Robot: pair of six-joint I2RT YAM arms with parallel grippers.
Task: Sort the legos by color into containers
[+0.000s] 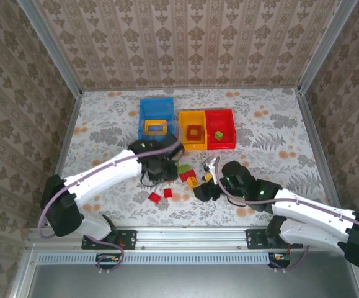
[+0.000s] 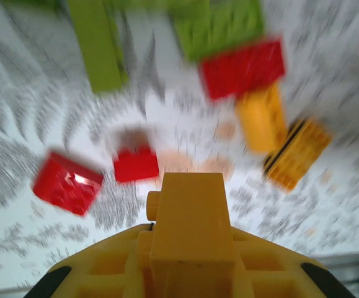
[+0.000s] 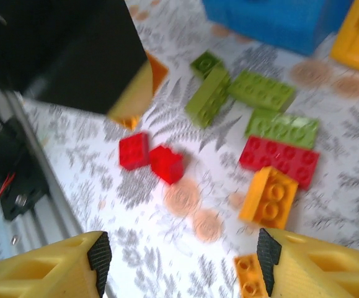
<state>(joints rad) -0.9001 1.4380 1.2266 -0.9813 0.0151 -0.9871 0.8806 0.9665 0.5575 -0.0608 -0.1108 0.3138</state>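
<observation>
The left hand [image 1: 159, 165] is closed narrow on a yellow brick [image 2: 191, 223], pinched by its side walls with one stud showing at its left. It hangs over the loose legos [image 1: 188, 177] in the middle of the desk [image 1: 98, 127], just in front of the blue bin [image 1: 142, 115]. The right hand [image 3: 182, 254] stands wide with nothing between its fingers, well above the near side of the same scatter. There two small red bricks [image 3: 167, 164] lie side by side, with green, red and yellow ones beyond. At the far side the blue bin, yellow bin [image 1: 180, 130] and red bin [image 1: 232, 127] sit in a row. A yellow frame [image 1: 155, 127] lies in the blue one and a green brick [image 1: 218, 134] in the red.

These bricks look light, stiff and smooth. A grip should need little force, but it may slip if it lands on a corner or on the studs. Flat opposite walls, across the short width, seem the best hold. The close-packed ones may need approaching from a free side.
</observation>
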